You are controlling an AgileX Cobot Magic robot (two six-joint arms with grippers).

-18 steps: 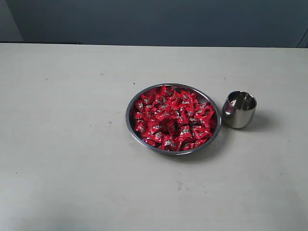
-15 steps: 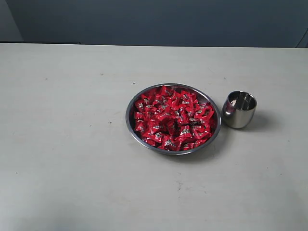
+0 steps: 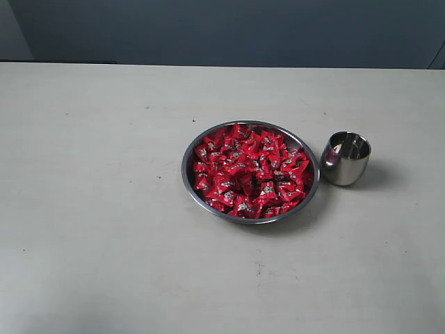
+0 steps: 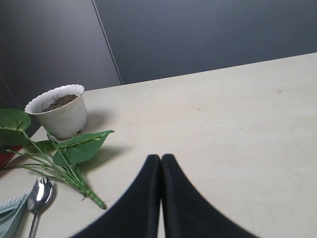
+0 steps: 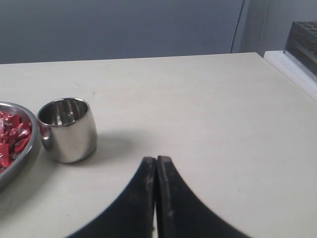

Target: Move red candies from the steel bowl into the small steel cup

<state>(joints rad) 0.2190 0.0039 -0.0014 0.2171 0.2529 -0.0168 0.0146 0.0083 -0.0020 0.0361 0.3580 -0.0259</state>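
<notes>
We judge our right claw (image 5: 156, 159) the nearer.
It and our left claw (image 4: 161, 156) are pressed together, empty; red wrapped candies (image 3: 250, 170) fill the wide steel bowl (image 3: 184, 172), the small rounded steel cup (image 3: 345, 158) just beside it, toward our right.

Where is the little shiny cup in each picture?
Exterior view: the small rounded steel cup stands right of the wide steel bowl, close beside its rim.
Left wrist view: the cup is not in it.
Right wrist view: the cup stands beyond the shut right claw, beside the bowl's rim.
Shared landmark: the bowl heaped with red candies, seen in the exterior and right wrist views.
</notes>
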